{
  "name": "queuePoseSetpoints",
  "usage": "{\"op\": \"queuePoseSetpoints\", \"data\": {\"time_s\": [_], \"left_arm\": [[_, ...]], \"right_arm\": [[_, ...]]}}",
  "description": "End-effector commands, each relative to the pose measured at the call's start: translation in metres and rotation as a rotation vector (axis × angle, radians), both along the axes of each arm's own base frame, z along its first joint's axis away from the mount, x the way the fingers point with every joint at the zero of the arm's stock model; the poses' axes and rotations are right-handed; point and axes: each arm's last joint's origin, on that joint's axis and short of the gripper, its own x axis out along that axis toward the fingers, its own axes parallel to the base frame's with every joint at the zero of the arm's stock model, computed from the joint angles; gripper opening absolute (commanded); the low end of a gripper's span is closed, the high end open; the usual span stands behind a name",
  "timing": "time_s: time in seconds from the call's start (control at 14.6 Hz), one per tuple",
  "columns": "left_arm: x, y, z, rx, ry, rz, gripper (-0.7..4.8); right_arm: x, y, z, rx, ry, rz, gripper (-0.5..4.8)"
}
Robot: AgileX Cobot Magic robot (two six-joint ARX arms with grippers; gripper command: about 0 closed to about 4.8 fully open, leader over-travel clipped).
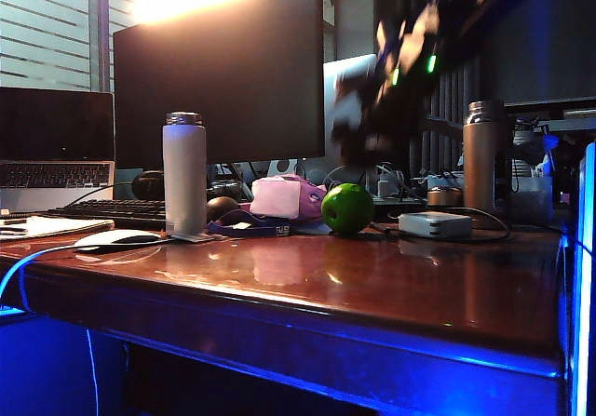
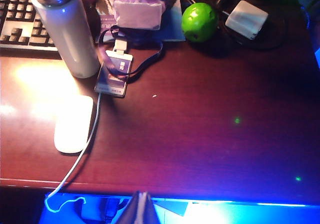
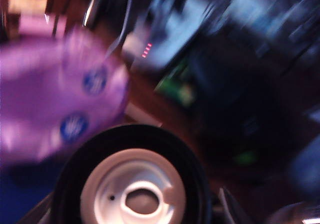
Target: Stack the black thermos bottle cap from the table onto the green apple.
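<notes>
Both grippers: right gripper (image 3: 132, 209) clamped on the black thermos bottle cap (image 3: 132, 184), left gripper (image 2: 141, 209) pressed together.

green apple (image 1: 347, 208) on table (image 1: 391, 286), right claw (image 1: 372, 123) above it, left claw (image 2: 141, 204) at table's front edge

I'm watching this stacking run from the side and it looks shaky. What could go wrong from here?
1. The green apple is round and glossy; the black thermos bottle cap, held in the right gripper, may slide off or set it rolling.
2. The raised right arm is motion-blurred; a fast descent could knock the pink pouch beside the apple.
3. The left gripper hangs shut at the table's front edge, too far to steady anything.
</notes>
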Motion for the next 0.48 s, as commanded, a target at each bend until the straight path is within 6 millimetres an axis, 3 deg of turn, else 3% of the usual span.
{"op": "queuePoseSetpoints", "data": {"time_s": [0.07,0.48], "left_arm": [[-0.0012,0.0001,0.0025,-0.004,-0.013,-0.004,-0.04],[-0.001,0.0001,0.0028,-0.005,-0.017,-0.004,-0.04]], "right_arm": [[0.009,0.0011,-0.0207,-0.013,-0.014,-0.06,3.22],[0.0102,0.0027,-0.0288,-0.023,0.003,-0.067,2.95]]}}
